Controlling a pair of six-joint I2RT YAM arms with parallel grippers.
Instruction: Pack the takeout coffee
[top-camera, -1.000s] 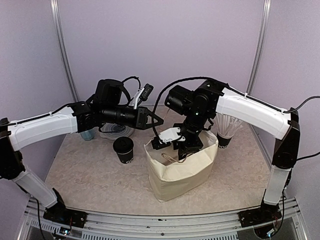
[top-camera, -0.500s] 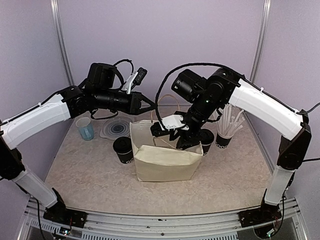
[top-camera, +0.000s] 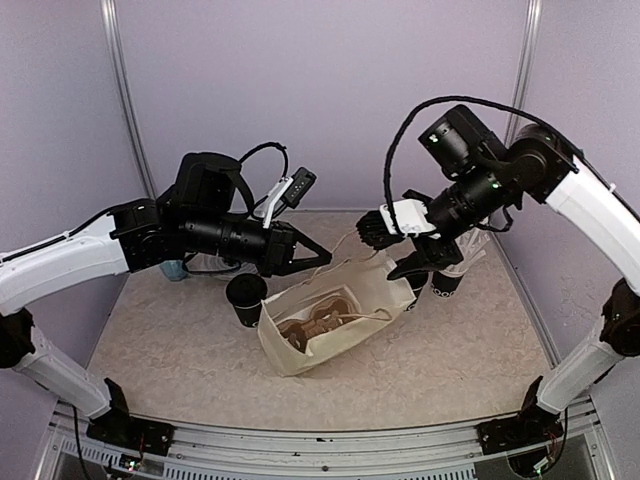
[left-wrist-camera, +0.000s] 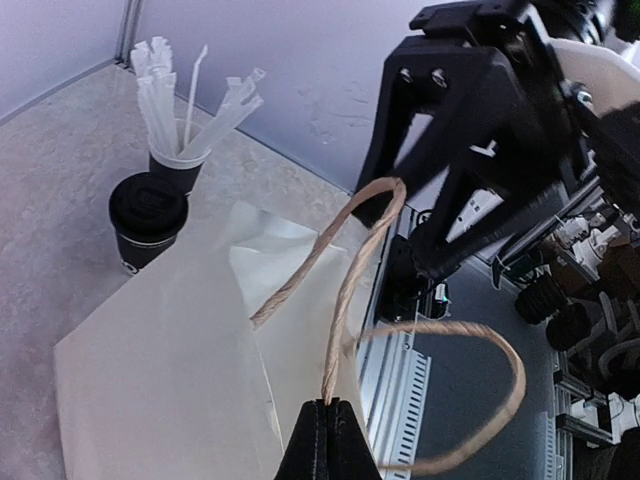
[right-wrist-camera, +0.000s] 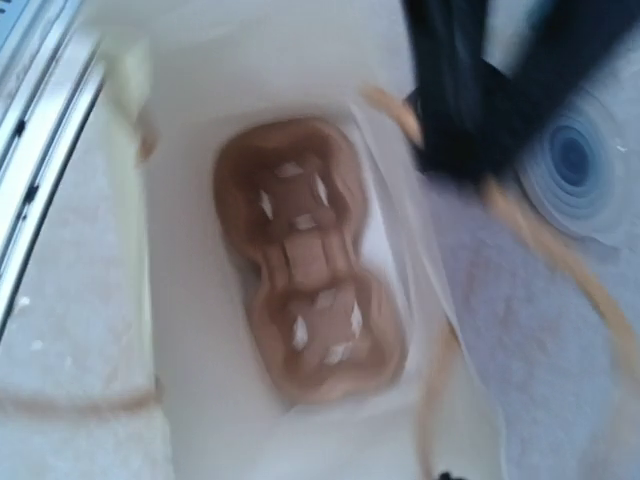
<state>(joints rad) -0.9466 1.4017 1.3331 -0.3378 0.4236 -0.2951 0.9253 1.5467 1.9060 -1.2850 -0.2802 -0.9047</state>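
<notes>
Surface: a cream bag (top-camera: 372, 290) is being rested, tipped over, on the pale speckled tabletop (top-camera: 170, 350), its mouth turned toward the near edge.
Left gripper (left-wrist-camera: 328, 405): the rope handle (left-wrist-camera: 345, 300) is being pinched between fully closed fingers.
Right gripper (top-camera: 389, 247): its fingers are being held partly apart. The handle's loop is reaching 1 tip, but whether it is hooked there cannot be told.
Step advice: the handle should be lifted evenly, so that the bag is stood upright, mouth wide, with the brown carrier (right-wrist-camera: 305, 270) flat inside.
Coffee: 2 lidded cups are being gripped by neither arm. The first cup (top-camera: 246, 298) is just beside the bag, under the left fingers. The other cup (left-wrist-camera: 147, 215) is behind the bag, beside the straw cup (left-wrist-camera: 180, 165) and near the right fingers.
</notes>
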